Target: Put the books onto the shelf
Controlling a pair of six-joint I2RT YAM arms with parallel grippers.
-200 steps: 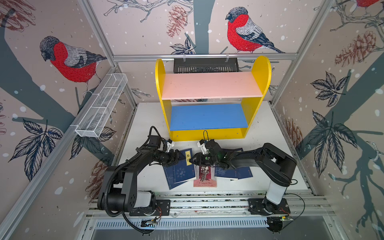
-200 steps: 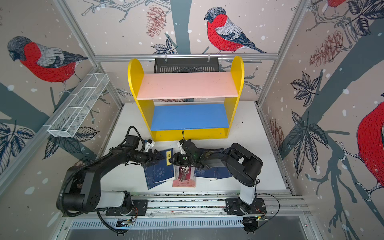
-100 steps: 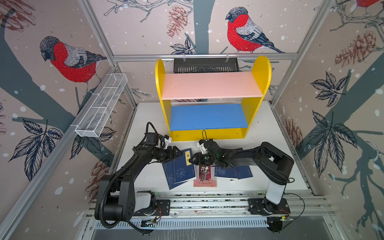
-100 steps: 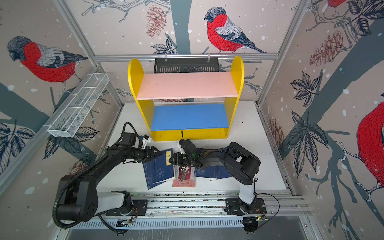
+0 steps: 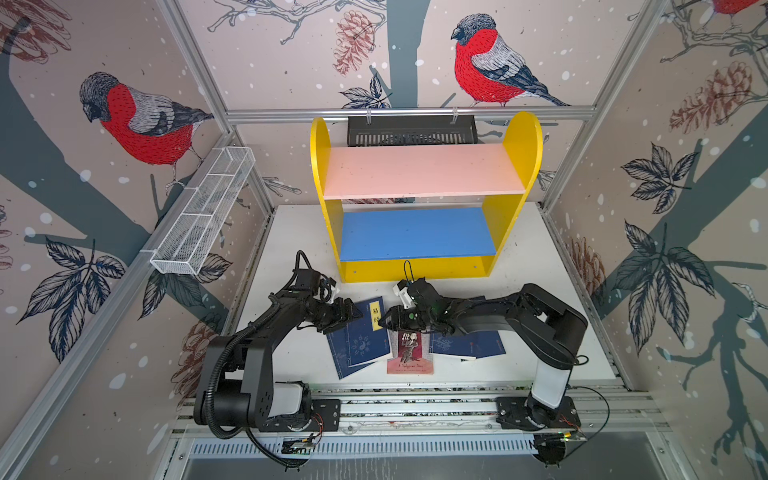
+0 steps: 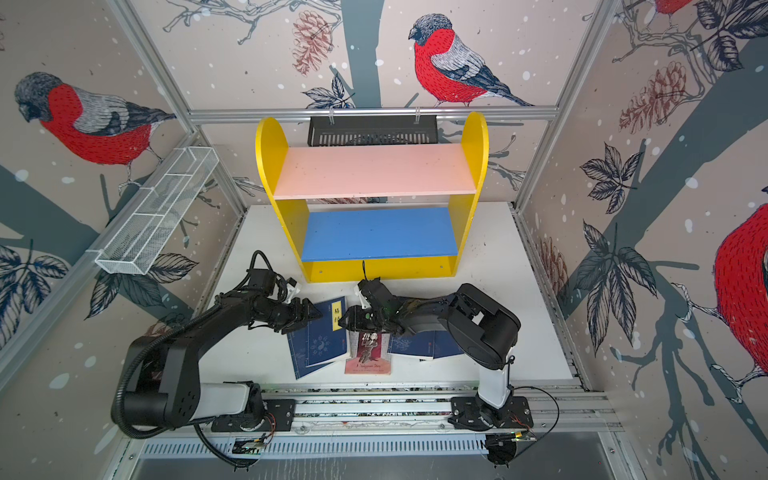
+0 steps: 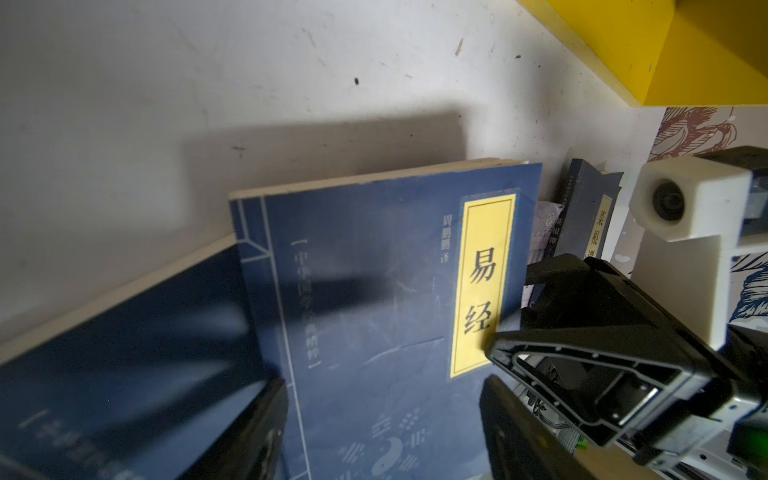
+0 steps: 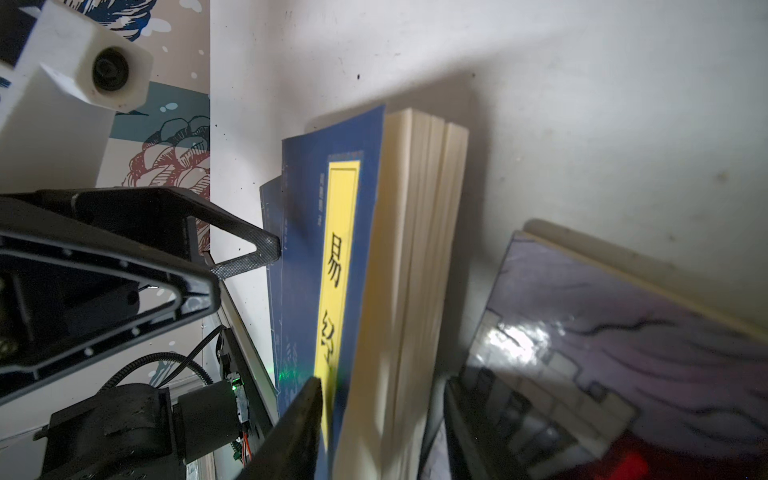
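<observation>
A: Task items, where?

B: The small two-tier wooden shelf w/ yellow rounded sides, pink upper board and blue lower board point(image 5: 415, 272) point(image 6: 376, 272) is seen at 12 o'clk on the white table top point(image 5: 528, 257) in both top views. The books are spread on the table at its 6 o'clk. One dark navy paperback w/ a yellow title strip point(image 5: 361, 336) point(image 6: 320, 336) is tipped up off the rest.

A: Any writing?

B: "易经" is read on its yellow label point(image 7: 482, 282) in the L wrist view, w/ "周鹏鹏 译" printed beside it. A second navy paperback point(image 7: 582, 195) is labelled "菜根谭", legible in that view only. On the red-and-grey cartoon-figure paperback point(image 5: 409, 353) point(image 6: 368, 353), at 4 o'clk of the tipped one, a script line is too small to be read.

A: Grippers?

B: R gripper point(image 5: 386, 320) point(image 8: 378, 415) is placed at 3 o'clk of the tipped book. The cream page block point(image 8: 415, 270) is btwn its part-open jaws, not clamped yet, which is shown only by the R wrist view. L gripper point(image 5: 353, 313) point(image 7: 386, 436) is placed at 9 o'clk. Its jaws are set wide and nothing is gripped. One fingertip point(image 8: 268, 249) is seen at the spine edge, but contact can't be confirmed.
</observation>
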